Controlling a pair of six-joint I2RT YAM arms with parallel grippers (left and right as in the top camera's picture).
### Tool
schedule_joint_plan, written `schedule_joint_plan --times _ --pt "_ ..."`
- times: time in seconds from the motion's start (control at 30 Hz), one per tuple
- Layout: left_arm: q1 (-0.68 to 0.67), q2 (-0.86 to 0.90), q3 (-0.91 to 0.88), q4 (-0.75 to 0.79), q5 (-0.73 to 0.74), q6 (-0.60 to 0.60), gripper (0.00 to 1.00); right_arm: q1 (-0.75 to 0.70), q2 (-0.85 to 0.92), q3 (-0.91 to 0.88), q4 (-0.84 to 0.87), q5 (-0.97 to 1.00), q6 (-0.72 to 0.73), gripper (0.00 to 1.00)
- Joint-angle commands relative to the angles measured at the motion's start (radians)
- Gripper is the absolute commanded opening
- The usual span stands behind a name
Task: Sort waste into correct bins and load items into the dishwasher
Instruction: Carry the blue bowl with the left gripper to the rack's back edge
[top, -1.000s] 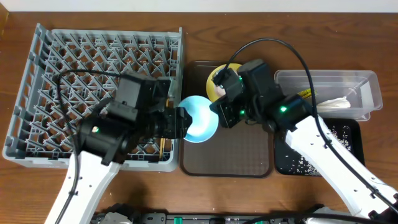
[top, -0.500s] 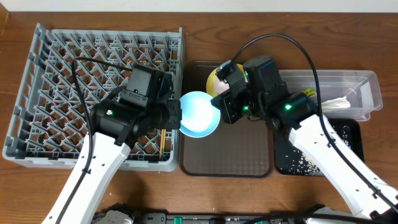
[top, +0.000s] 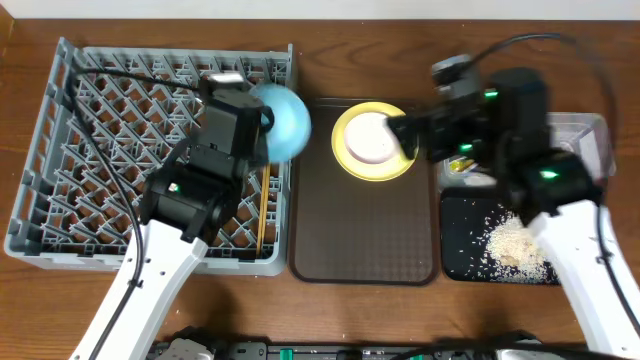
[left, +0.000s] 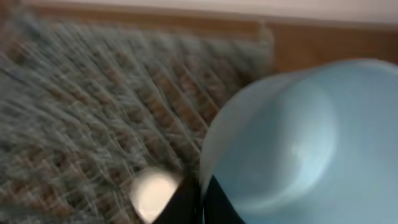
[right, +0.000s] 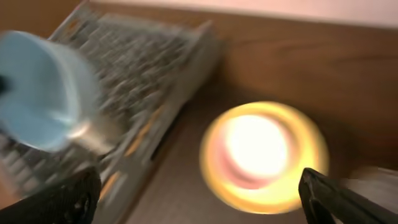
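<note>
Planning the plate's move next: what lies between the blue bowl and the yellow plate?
Between blue bowl and yellow plate, only bare brown serving tray, seen in the overhead view.

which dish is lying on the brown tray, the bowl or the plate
The yellow plate: it lies flat on the brown tray, while the light blue bowl is held up at the grey rack's edge.

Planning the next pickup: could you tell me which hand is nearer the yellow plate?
Right. The right hand is beside the yellow plate; the left hand is farther, over the rack.
</note>
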Motion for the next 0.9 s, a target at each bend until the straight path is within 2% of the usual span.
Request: schedule_joint_plan --times 0.0,0.23,0.37,0.5,0.63,0.87 --pt "0.002 0.067 0.003 0.133 -0.404 0.051 0.07 -0.108 -0.010 0.017 -0.043 0.170 0.019 0.99" --pt "0.023 0.320 0.003 0.534 -0.679 0.406 0.08 -0.250 0.009 0.017 -0.126 0.400 0.019 0.99" --pt "0.065 0.479 0.003 0.663 -0.741 0.526 0.07 -0.287 0.010 0.015 -0.138 0.420 0.019 0.99" --pt "0.113 0.590 0.003 0.711 -0.842 0.548 0.07 -0.299 0.011 0.015 -0.139 0.420 0.019 0.99" --pt "0.129 0.637 0.003 0.690 -0.840 0.548 0.08 -0.299 0.011 0.015 -0.138 0.420 0.019 0.99" --pt "0.063 0.640 0.003 0.627 -0.834 0.533 0.07 -0.299 0.011 0.015 -0.137 0.420 0.019 0.99"
